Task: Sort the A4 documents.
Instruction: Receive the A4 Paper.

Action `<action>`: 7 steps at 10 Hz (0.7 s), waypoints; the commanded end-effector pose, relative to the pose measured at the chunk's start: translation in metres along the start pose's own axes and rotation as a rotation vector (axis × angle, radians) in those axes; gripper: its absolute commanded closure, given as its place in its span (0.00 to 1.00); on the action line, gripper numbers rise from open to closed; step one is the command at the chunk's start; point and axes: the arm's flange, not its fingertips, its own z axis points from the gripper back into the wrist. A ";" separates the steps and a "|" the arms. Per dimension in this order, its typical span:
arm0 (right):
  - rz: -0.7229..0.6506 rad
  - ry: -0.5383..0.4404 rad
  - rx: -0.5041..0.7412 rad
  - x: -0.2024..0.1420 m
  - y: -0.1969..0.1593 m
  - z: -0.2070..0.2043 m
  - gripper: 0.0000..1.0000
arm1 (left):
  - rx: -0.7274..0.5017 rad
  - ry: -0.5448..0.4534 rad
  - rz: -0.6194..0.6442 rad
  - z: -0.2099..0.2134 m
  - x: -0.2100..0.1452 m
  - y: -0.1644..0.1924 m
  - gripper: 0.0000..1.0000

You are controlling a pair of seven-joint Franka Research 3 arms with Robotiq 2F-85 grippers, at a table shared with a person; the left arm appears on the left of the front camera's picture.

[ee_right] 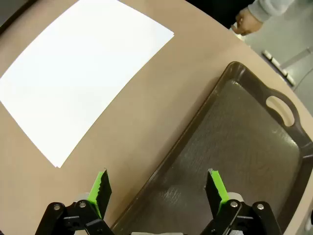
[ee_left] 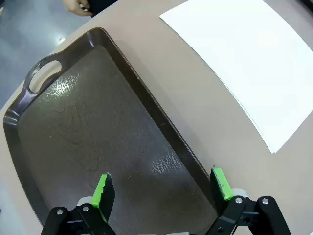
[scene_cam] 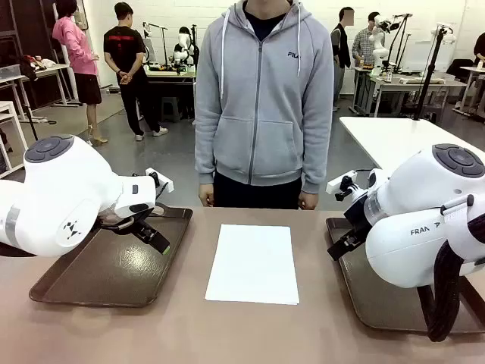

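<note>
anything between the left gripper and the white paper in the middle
Nothing visible. The left gripper hangs open over the left tray; only that tray's low rim and table top lie between it and the A4 documents.

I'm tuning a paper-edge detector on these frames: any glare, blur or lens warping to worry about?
Front view: sharp and evenly lit, the A4 documents bright white with clear edges. Left wrist view: glare patches on the left tray, its rim bowed by the wide lens. Right wrist view: fainter sheen on the right tray, paper almost featureless white, no blur.
</note>
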 end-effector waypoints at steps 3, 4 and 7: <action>0.000 0.000 0.000 0.000 0.000 0.000 0.00 | 0.000 0.000 0.000 0.000 0.000 0.000 0.00; 0.000 0.000 0.000 0.000 0.000 0.000 0.00 | 0.000 0.000 0.000 0.000 0.000 0.000 0.00; 0.000 0.000 0.000 0.000 0.000 0.000 0.00 | 0.000 0.000 0.000 0.000 0.000 0.000 0.00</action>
